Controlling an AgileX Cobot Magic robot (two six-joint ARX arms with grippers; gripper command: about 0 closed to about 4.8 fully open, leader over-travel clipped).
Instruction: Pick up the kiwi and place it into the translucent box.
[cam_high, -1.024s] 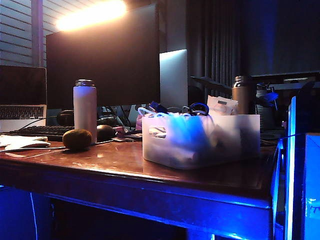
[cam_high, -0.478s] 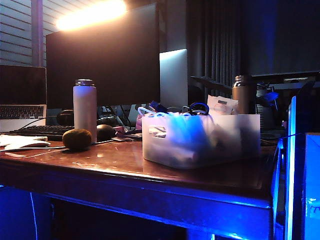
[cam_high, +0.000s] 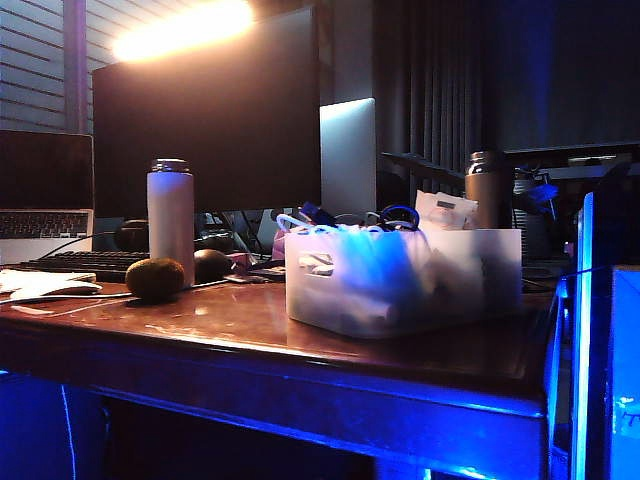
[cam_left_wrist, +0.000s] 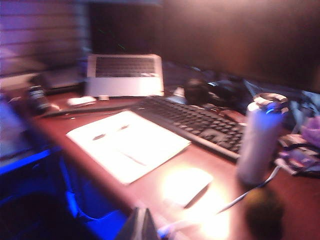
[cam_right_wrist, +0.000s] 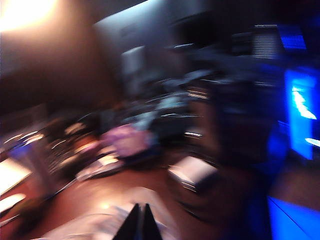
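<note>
Sitting untouched: kiwi beside the bottle, box well to its right

Resting on the wooden worktop (cam_high: 250, 330), the kiwi (cam_high: 155, 279) is lying just in front of the white bottle (cam_high: 170, 221), near the worktop's left end in the exterior view. A dark glossy mouse (cam_high: 211, 265) is sitting just behind and to the right of the fruit. The translucent box (cam_high: 400, 280) is standing well apart from the kiwi, toward the right, its handle slot facing left and its inside crowded with cables and other items too jumbled to name. Behind everything a large dark monitor (cam_high: 205, 120) is looming, with a laptop (cam_high: 45, 195) and a keyboard (cam_high: 85, 262) at the far left.

Neither arm is showing in the exterior view. The left gripper (cam_left_wrist: 138, 226) is appearing only as a dark tip at the edge of its blurred wrist view — its jaws are pressed together, holding nothing — above the worktop with a sheet of white paper (cam_left_wrist: 127, 142), the keyboard, the bottle and the dim kiwi (cam_left_wrist: 263, 212) ahead. The right gripper (cam_right_wrist: 139, 222) is showing its two tips meeting in a point, jaws closed and empty, in a heavily smeared view.
</note>
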